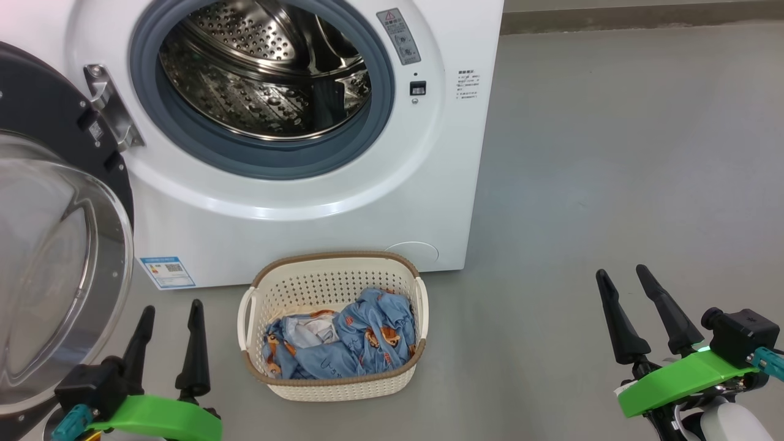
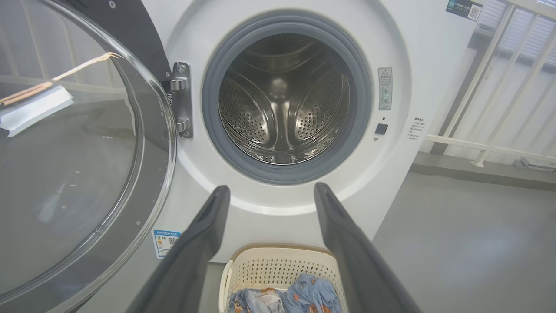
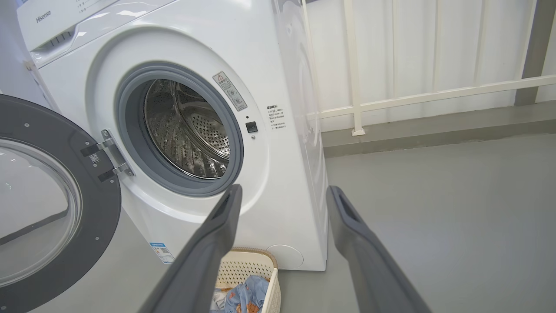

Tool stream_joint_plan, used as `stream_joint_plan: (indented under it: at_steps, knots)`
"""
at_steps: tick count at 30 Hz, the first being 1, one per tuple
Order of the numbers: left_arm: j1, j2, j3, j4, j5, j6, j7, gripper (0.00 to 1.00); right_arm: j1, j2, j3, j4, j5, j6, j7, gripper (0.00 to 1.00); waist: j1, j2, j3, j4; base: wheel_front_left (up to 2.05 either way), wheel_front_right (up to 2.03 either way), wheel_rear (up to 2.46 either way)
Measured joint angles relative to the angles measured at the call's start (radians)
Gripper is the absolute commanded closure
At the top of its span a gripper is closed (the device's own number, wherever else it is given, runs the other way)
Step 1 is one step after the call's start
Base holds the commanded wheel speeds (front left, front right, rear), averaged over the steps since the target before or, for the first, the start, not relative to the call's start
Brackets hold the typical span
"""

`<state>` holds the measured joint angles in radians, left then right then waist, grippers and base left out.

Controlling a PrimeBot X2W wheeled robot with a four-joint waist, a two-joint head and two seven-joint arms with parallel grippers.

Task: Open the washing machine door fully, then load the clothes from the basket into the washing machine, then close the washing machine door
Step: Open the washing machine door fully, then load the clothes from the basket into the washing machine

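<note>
My jaws stood spread, empty. Right wrist view added white railing (image 3: 353, 65) beside the washing machine (image 1: 294, 233); basket (image 1: 337, 285) of clothes (image 1: 367, 337) sat before it, grey floor (image 1: 612, 153).

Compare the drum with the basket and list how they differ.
The drum is shiny steel; the basket is cream plastic with a brown rim. The drum opens forward, inside the washing machine; the basket opens upward and stands on the floor. The drum's visible part holds nothing; the basket holds the blue clothes. Both have perforated walls.
</note>
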<state>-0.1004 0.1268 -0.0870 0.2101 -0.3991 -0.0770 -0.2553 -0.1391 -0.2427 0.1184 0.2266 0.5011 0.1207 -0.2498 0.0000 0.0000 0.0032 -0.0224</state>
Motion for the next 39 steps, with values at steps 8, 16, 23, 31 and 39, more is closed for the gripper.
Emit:
stream_joint_plan:
  at_steps: [8, 16, 23, 31, 39]
  knots:
    - [0.000, -0.009, 0.013, 0.000, 0.021, -0.016, 0.000, 0.00, 0.000, 0.001, -0.008, -0.002, -0.007, 0.000, 0.000, 0.00, 0.0000, 0.0000, 0.001, 0.004, 0.00, 0.00, 0.00]
    - [0.000, -0.016, 0.023, 0.000, 0.033, -0.026, 0.000, 0.00, 0.000, 0.002, -0.011, -0.002, -0.007, 0.000, 0.000, 0.00, 0.0000, 0.0000, -0.002, 0.007, 0.00, 0.00, 0.00]
    - [0.000, -0.019, 0.033, -0.004, 0.035, -0.035, 0.000, 0.00, 0.000, 0.002, -0.011, -0.002, -0.008, 0.000, 0.000, 0.00, 0.0000, 0.0000, -0.003, 0.011, 0.00, 0.00, 0.00]
    - [0.000, -0.023, 0.039, -0.009, 0.052, -0.042, 0.000, 0.00, 0.000, 0.002, -0.010, 0.000, -0.008, 0.000, 0.000, 0.00, 0.0000, 0.0000, -0.003, 0.012, 0.00, 0.00, 0.00]
    - [0.000, -0.026, 0.041, -0.007, 0.050, -0.044, 0.000, 0.00, 0.000, 0.002, -0.010, 0.000, -0.008, 0.000, 0.000, 0.00, 0.0001, 0.0000, -0.003, 0.010, 0.03, -0.03, 0.00]
